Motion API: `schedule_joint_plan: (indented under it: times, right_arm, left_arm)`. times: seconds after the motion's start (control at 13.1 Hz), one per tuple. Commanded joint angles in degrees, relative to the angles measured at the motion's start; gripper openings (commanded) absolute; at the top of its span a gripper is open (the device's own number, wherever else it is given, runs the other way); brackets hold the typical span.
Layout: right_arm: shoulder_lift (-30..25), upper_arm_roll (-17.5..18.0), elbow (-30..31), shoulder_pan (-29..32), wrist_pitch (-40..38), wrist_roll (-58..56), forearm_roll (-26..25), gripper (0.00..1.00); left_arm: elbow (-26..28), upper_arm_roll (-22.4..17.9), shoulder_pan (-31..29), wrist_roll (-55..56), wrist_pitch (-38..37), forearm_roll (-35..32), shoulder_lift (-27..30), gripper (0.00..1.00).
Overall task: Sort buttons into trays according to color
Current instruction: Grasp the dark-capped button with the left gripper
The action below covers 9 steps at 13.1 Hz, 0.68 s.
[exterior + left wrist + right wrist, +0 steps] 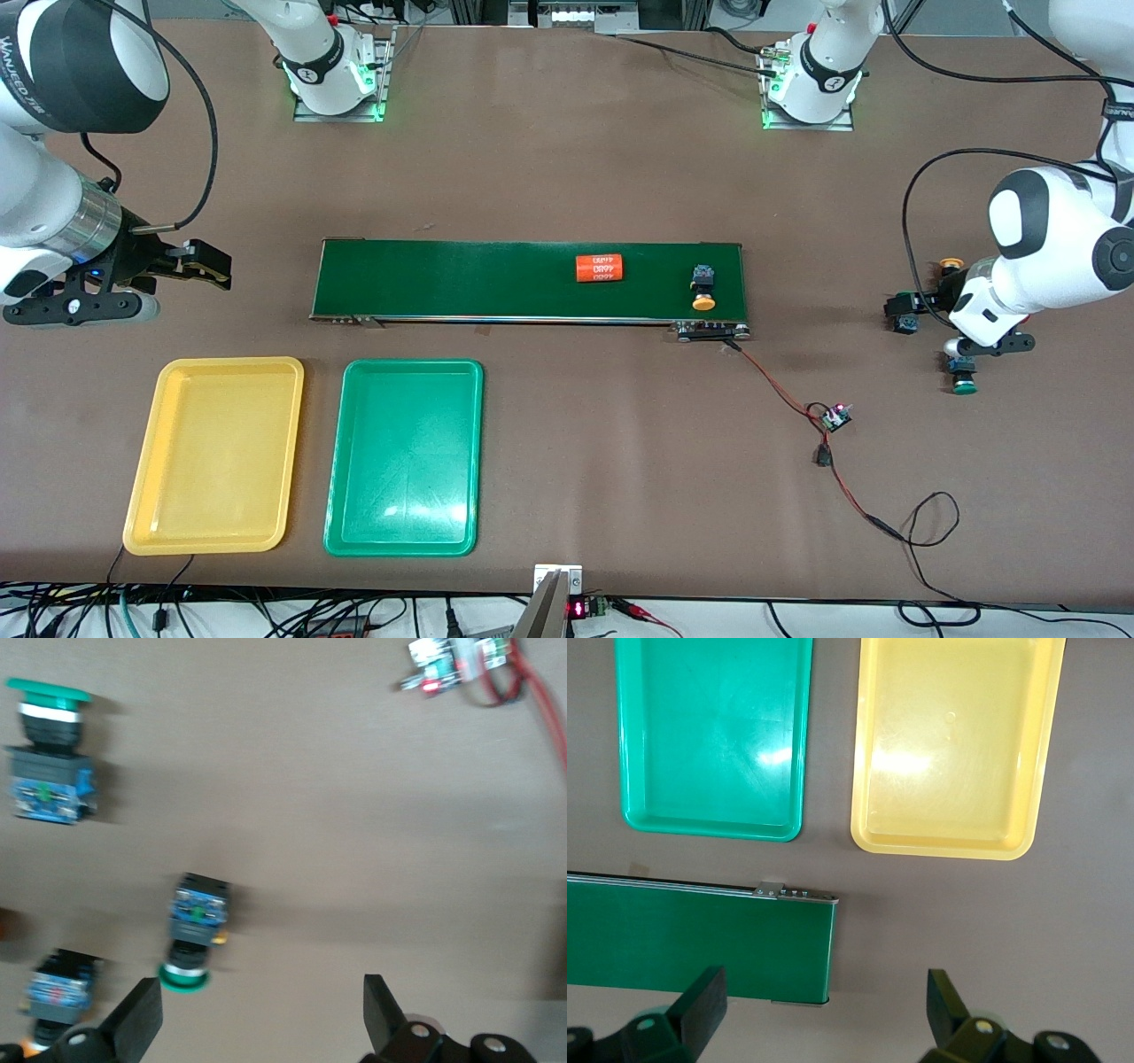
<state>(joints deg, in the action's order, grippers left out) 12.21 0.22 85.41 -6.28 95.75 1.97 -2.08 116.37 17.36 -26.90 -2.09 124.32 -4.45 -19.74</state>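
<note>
A yellow-capped button [703,288] lies on the dark green belt [443,279], near the belt's end toward the left arm. Three more buttons lie on the table at the left arm's end: a yellow one [951,266] [58,997], a green one [963,379] [49,753] and another green one [904,317] [197,935]. My left gripper [261,1019] hangs open over them, holding nothing, with that last green button's cap beside one finger [137,1019]. The yellow tray [213,456] [952,744] and the green tray [403,456] [713,731] lie side by side, nearer to the front camera than the belt. My right gripper [211,268] [824,1010] is open over the table by the belt's other end.
An orange cylinder with white print [599,268] lies on the belt. A small circuit board [836,416] [452,665] with red and black wires [780,390] sits on the table between the belt and the loose buttons. More cables run along the table's front edge.
</note>
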Motion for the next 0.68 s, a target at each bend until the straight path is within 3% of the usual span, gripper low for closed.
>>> schedule_joint_plan:
  times: [0.0, 0.3, 0.61]
  right_arm:
    - [-0.5, 0.3, -0.2, 0.3, 0.0, 0.3, -0.1, 1.0]
    - [-0.5, 0.3, -0.2, 0.3, 0.0, 0.3, -0.1, 1.0]
    - [-0.5, 0.4, -0.2, 0.3, 0.0, 0.3, -0.1, 1.0]
  left_arm:
    - [-3.2, 0.9, -1.1, -2.4, 2.1, -7.0, -4.9, 1.0]
    - [-3.1, 0.6, -2.5, -5.4, 8.6, -10.9, -10.6, 1.0]
    - [-3.1, 0.7, -4.3, -5.6, 9.9, -12.1, -12.7, 1.0]
